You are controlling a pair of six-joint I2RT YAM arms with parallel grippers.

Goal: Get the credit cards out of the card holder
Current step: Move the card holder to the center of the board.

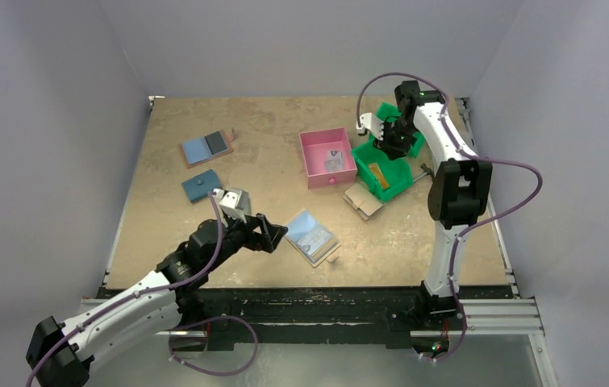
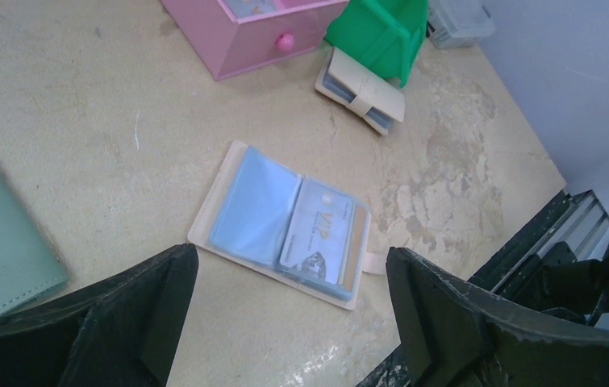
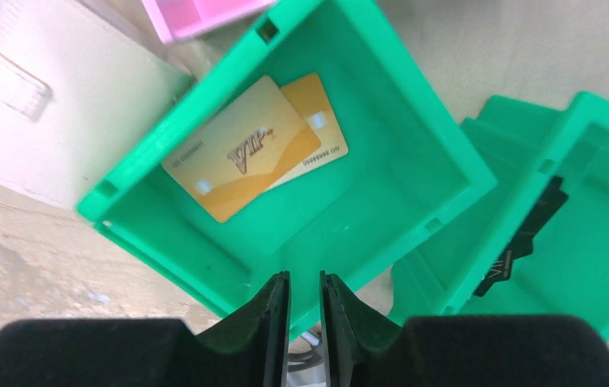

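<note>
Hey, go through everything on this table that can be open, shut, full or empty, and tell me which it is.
Card holder, open flat, one card inside.
Left gripper, open, empty.
Right gripper, barely open, empty.
Near green bin, holds two gold cards.
Other green bin, holds a black card.
Tan wallet, strapped shut.
Far holder, open.

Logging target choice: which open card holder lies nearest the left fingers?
The beige holder with pale-blue sleeves, just ahead of them; the blue-and-black one lies far back.
</note>
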